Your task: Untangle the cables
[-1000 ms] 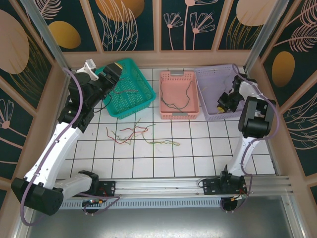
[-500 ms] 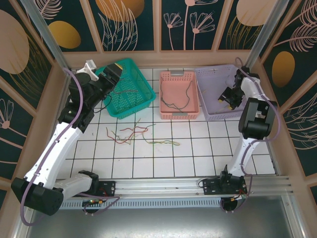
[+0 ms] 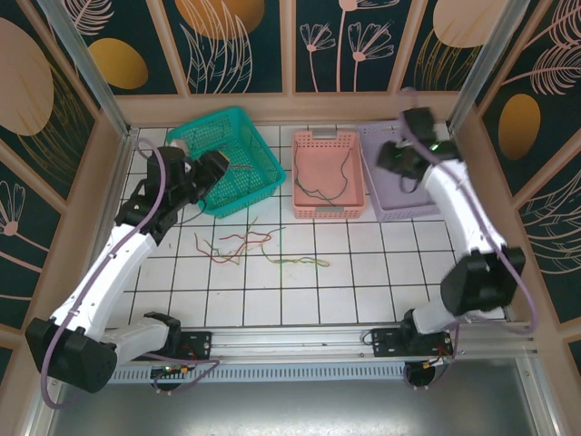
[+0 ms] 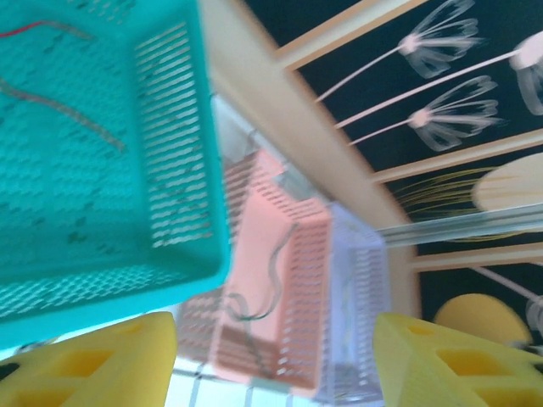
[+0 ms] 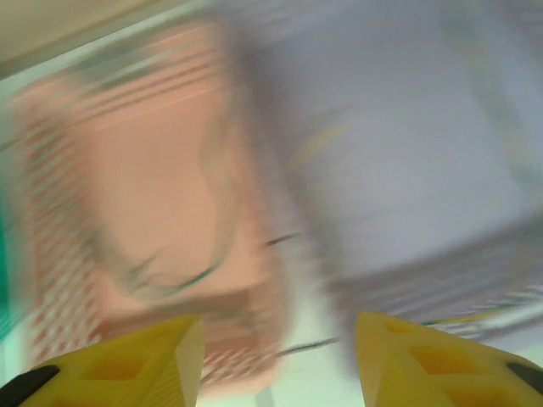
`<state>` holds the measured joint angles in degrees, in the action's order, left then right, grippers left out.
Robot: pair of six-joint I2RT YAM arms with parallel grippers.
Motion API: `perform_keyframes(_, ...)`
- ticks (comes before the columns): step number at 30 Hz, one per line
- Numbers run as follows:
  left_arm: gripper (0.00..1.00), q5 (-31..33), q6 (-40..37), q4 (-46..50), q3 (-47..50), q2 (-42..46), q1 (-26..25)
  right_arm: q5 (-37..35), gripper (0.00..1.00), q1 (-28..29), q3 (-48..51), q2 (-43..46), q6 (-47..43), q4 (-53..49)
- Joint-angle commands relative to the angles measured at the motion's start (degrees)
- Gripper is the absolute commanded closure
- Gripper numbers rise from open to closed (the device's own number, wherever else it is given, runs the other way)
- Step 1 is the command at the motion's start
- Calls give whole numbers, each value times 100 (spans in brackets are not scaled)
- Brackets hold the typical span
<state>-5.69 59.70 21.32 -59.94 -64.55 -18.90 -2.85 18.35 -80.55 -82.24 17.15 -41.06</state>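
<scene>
Right pincer has risen from the lilac basket, released and empty; left pincer gapes too. Cables on tabletop remain tangled.

Front counter: bare tiles, I can pass freely here.
Middle: loose cables lie flat on the tiles.
Back row: teal basket, pink basket and lilac basket block my way with their walls.
Gaps: thin strip between teal and pink; pink and lilac just beside each other.
Sides: my left arm and right arm lean in over them.
</scene>
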Motion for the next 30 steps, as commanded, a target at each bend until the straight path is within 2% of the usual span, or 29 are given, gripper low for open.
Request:
perform_keyframes(1, 42, -57, -200, 1026, 651, 267, -36, 170, 50, 1596, 1172, 594, -458, 1009)
perform_keyframes(3, 46, -230, -131, 1143, 1188, 458, -36, 430, 49, 2660, 1900, 668, -634, 1517)
perform_keyframes(4, 47, -307, -85, 1116, 1415, 545, -35, 387, 48, 3011, 2089, 571, -657, 1616)
perform_keyframes(6, 49, -422, 9, 1057, 1879, 710, -42, 362, 48, 3481, 2237, 138, -756, 1660)
perform_keyframes(8, 50, -546, 86, 906, 2203, 801, -44, 323, 48, 3685, 2148, -271, -954, 1642)
perform_keyframes(12, 50, -802, 245, 407, 2696, 751, -44, 512, 47, 3861, 1873, -956, -1607, 1668)
perform_keyframes(18, 49, -846, 313, -35, 2952, 504, -56, 117, 48, 3966, 1649, -1604, -2106, 1742)
perform_keyframes(22, 47, -874, 342, -280, 2924, 312, -89, 119, 49, 3966, 1393, -1911, -2249, 1724)
perform_keyframes(26, 47, -868, 345, -293, 2785, 146, -123, 171, 57, 3973, 1272, -2183, -2296, 1657)
perform_keyframes(30, 47, -870, 364, -204, 2576, 230, -162, 171, 54, 3844, 1430, -1898, -1928, 1654)
